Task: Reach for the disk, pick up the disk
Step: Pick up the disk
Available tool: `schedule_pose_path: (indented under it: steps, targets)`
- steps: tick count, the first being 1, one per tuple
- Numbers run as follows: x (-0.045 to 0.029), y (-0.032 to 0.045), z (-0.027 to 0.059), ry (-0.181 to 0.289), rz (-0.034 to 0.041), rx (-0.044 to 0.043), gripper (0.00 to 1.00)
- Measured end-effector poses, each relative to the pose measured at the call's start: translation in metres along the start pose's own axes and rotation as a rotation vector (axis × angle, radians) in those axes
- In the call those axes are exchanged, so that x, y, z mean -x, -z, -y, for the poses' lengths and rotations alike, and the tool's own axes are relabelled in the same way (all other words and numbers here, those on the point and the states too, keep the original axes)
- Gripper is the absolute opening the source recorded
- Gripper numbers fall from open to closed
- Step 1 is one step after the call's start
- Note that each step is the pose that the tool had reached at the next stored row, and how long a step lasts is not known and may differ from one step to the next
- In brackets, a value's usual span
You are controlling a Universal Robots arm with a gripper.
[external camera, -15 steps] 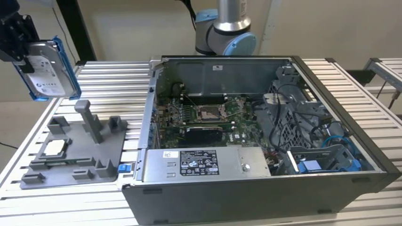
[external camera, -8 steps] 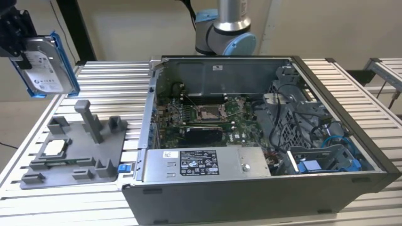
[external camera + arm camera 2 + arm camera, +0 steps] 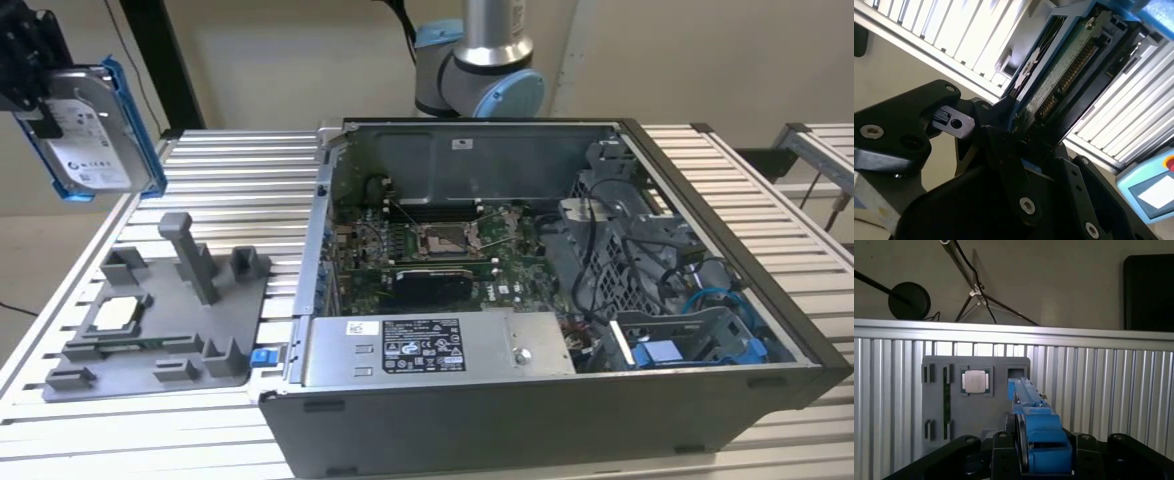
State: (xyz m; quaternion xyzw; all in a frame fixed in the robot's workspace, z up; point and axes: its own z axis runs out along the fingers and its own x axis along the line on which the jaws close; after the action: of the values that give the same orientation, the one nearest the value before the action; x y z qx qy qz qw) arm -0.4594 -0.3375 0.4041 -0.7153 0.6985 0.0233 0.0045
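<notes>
Disk (image 3: 91,135) is up in the air at the exterior view's left, pinched tight by the black gripper (image 3: 40,95). It hangs on its end with its white label facing out and its blue frame around it. It touches the gripper and not the table. In the second wrist view the fingers (image 3: 1004,150) squeeze the disk (image 3: 1064,75), and its green board and a row of little pins show. In the first wrist view the gripper (image 3: 1039,455) holds the disk (image 3: 1036,425) edge-on.

Below the disk is a grey tray (image 3: 147,330) that lies flat on the ribbed metal table (image 3: 227,170). A tall grey post (image 3: 187,255) sticks up from the tray, under the disk and a bit to the side. A small square silver chip (image 3: 114,313) sits in a slot of the tray. A small blue clip (image 3: 262,356) lies at the tray's edge, just beside the computer.

Next comes the big open computer case (image 3: 534,430). Inside it are a silver box with a label (image 3: 427,345), a green board (image 3: 441,250) and blue wires (image 3: 707,300).

Behind the case stands the arm's base (image 3: 481,70), and behind that a plain wall.
</notes>
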Motion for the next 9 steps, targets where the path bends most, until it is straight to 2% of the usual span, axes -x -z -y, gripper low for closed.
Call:
schedule_pose_path:
  steps: [9]
  targets:
    - [0.0005, 0.0126, -0.0003, 0.0, 0.0, 0.0001, 0.0]
